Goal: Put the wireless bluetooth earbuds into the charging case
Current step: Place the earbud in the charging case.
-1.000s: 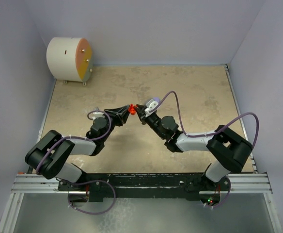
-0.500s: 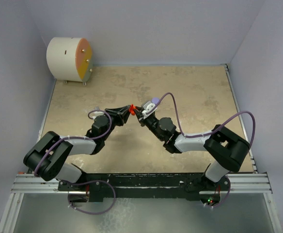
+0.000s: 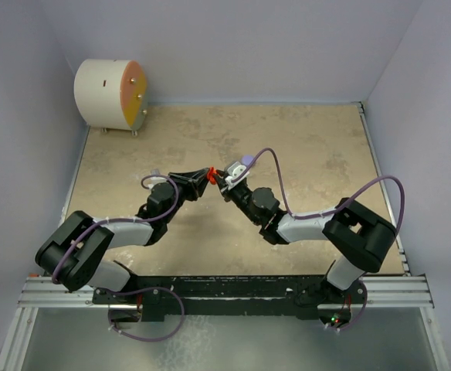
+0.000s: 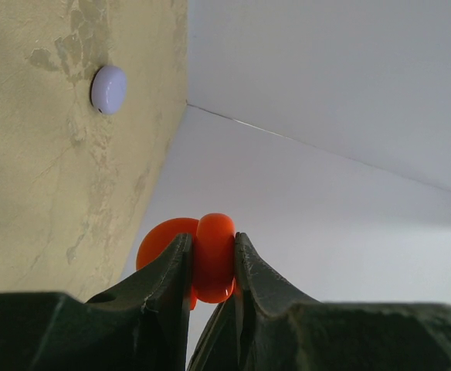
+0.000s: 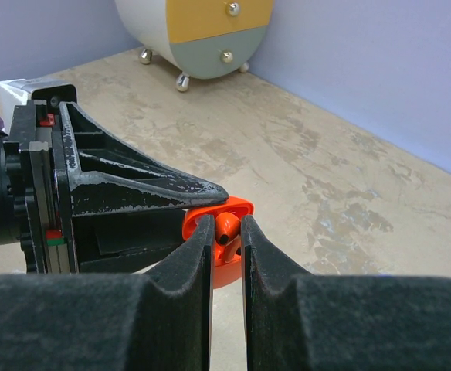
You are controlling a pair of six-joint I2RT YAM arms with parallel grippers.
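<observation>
Clamping the red case (image 4: 216,228) in the left gripper (image 4: 211,247), jaws narrow around it, holding it off the table (image 3: 310,147), over its middle. Pinching a red earbud (image 5: 227,222) in the right gripper (image 5: 225,233), jaws nearly together, stem seeming to run back between them (bud end leading). Standing tip to tip: earbud right at the case's open face, so probably needing only a short push leftward along the right gripper's own axis.
</observation>
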